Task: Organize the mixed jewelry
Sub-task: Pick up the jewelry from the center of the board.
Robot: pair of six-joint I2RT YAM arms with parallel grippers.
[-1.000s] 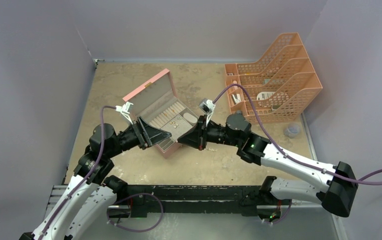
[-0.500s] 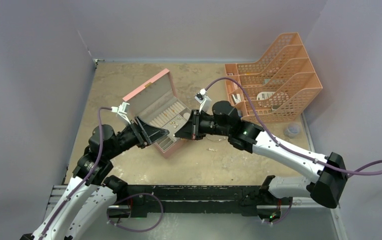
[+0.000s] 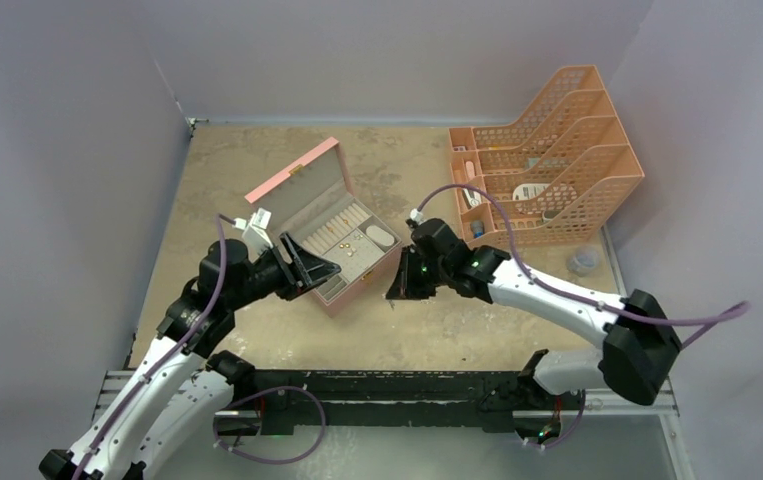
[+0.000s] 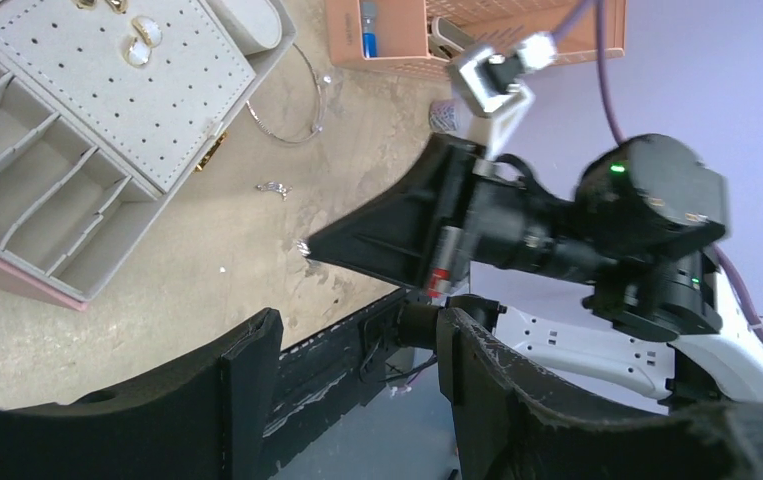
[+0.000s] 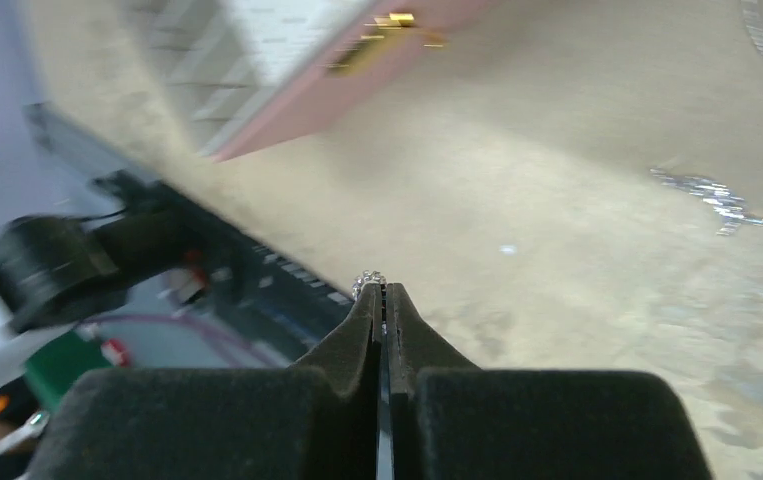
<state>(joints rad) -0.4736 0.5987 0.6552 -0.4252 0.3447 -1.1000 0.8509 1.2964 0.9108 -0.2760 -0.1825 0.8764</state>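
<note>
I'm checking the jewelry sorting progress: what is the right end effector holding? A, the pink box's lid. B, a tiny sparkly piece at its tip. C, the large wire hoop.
B: the right end effector is shut with a tiny sparkly piece pinched at its tip, while the wire hoop lies on the table.

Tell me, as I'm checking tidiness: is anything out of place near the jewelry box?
A thin wire hoop and a small silvery piece lie loose on the table outside the pink box. The shut right tool pinches a tiny sparkly bit.
</note>
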